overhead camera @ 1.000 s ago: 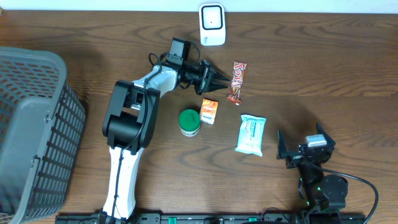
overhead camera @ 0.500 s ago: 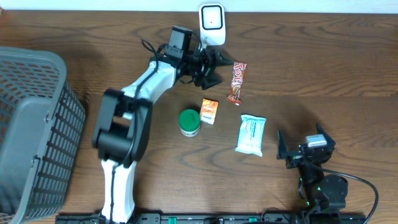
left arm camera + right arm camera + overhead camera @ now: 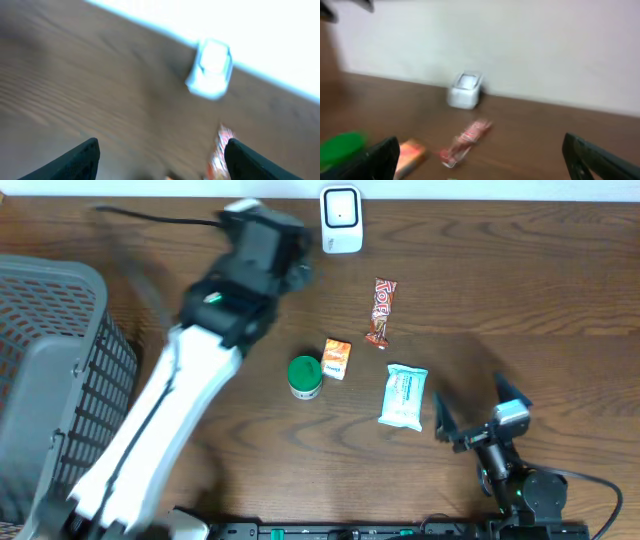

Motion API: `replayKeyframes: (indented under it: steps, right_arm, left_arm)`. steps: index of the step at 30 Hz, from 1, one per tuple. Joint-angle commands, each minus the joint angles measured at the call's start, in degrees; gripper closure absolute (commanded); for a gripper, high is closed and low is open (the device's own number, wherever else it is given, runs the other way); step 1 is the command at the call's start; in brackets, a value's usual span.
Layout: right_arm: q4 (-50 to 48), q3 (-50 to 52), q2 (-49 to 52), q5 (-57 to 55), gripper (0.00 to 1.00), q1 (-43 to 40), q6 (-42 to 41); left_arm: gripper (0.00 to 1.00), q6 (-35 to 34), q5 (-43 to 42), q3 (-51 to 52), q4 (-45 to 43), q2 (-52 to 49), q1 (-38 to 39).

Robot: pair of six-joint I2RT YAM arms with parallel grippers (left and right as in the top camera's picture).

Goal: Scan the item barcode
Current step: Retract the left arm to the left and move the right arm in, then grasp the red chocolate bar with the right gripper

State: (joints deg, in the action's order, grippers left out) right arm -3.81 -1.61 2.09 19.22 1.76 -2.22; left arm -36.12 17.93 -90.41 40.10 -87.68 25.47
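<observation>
While both claws stand empty, I log the table (image 3: 540, 290) as follows. Item one: white barcode scanner (image 3: 341, 218), upright at the far edge against the wall. Item two: red candy bar (image 3: 380, 311), lying flat near the scanner but apart from it, untouched. Item three: small orange box (image 3: 337, 358), just beside a green-lidded jar (image 3: 305, 376). Item four: white-and-teal wipes pack (image 3: 404, 396), to the right of the box. Item five: grey mesh basket (image 3: 60, 360), at the left edge. From overhead the left arm is a blur and I cannot make out its fingers. The left wrist view supplies them: left gripper (image 3: 160, 160) spread wide with bare wood between the tips, scanner (image 3: 211, 67) ahead and a smear of the candy bar (image 3: 220, 150) below it. The right gripper (image 3: 475, 408) sits at the near right edge, fully spread, well apart from every item. Its wrist view (image 3: 485, 160) adds a low side look at the scanner (image 3: 465, 90), candy bar (image 3: 465, 142), orange box (image 3: 412, 152) and green lid (image 3: 340, 147), but leaves out the wipes pack and the basket.
</observation>
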Motion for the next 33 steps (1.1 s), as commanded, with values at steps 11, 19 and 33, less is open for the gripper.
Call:
replayKeyframes:
  steps: [11,19,33]
  right_arm:
    - [37.5,-32.5,26.3,-9.8,0.01,0.6,8.7]
    - [53.1,-58.7,59.2,-22.1,0.01,12.9,7.8]
    - [41.2,-68.9,75.1,-64.6,0.01,44.3,29.9]
  left_arm:
    - [0.20,5.5,16.4,-0.5,0.8,29.7,-4.7]
    - [0.20,5.7,20.9,-0.5,-0.7,34.2,-4.7]
    - [0.20,5.9,25.7,-0.5,-1.3,34.3,-4.7]
